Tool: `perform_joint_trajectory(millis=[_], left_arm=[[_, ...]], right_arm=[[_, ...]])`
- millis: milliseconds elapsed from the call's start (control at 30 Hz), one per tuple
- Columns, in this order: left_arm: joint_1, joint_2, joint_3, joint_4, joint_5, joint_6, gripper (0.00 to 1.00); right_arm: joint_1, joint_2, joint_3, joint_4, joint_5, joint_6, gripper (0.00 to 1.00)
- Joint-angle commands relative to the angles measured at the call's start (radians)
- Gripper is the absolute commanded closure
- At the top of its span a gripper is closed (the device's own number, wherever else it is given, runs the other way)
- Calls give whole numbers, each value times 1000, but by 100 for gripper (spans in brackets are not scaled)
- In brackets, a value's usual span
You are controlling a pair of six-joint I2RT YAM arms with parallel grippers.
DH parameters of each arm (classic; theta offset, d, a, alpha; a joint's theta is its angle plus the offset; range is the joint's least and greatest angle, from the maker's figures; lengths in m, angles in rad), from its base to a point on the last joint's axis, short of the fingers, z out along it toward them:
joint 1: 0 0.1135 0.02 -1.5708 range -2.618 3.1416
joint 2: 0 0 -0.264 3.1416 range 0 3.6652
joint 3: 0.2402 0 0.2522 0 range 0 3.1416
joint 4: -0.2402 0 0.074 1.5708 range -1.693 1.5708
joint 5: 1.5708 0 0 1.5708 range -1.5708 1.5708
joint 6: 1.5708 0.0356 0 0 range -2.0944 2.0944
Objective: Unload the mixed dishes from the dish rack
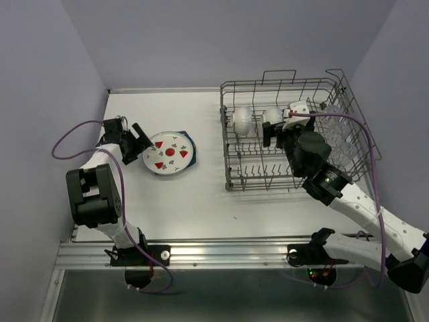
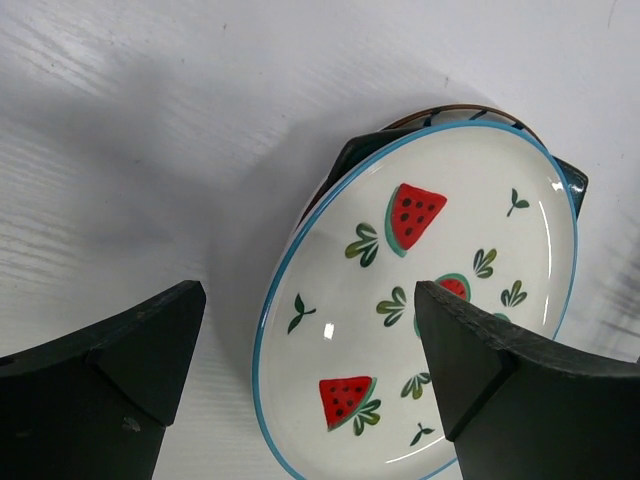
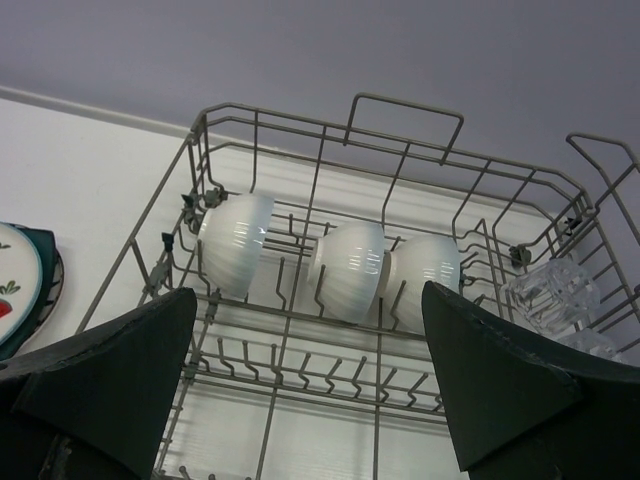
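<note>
**Desk:** Where did the dishes sit when the shutter fell?

**Photographer:** The round white plate [image 1: 169, 153], blue-rimmed and painted with red fruit slices and green leaves, lay out of the rack on the left of the counter [image 1: 201, 201]. It rested on top of the dark teal plate [image 1: 192, 149], whose corners showed past its far edge. The dish rack [image 1: 231, 168] stood at the far right of the counter. Three white bowls [image 3: 350, 265] were tipped on their sides in a row along its far part, the two on the right touching each other. The clear glass tumblers [image 3: 550, 290] stood at the rack's right side.

**Desk:** And the arms?

**Photographer:** The left tool [image 2: 312, 330] was spread wide and carried nothing. It sat low at the left rim of the white plate. From its wrist camera one finger overlapped the plate's edge, but I could not tell whether it touched. The right tool [image 3: 308, 300] hung over the rack on the near side of the bowls, its jaws also wide apart and gripping nothing, with the bowl row framed between them.
</note>
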Motion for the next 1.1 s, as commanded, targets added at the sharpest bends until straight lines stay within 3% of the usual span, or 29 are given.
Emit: perform_joint_trajectory(millis=[0,267,400,600,700,800,933,1067], left_arm=[[-19,14,58,-5,-15,5,1],[-33,5,114,-73,-74,-10,1],[-33,-97,190,-179,-200,-32,1],[-51,-231,341,-336,-307,-61,1],[-147,-280,384,-351,-307,-64,1],[-260,-290,409,-342,-308,-58,1],[-401,-251,478,-308,-259,-56,1],[-522,-181,552,-308,-268,-48,1]], right_arm=[[-4,11,24,17,52,-7,0],[-4,48,36,-15,113,43,0],[-22,92,97,-144,135,146,0],[-243,179,188,-262,-162,292,0],[-347,232,281,-317,-291,298,0],[-401,277,346,-379,-319,264,0],[-410,319,407,-393,-544,240,0],[-410,385,426,-391,-597,290,0]])
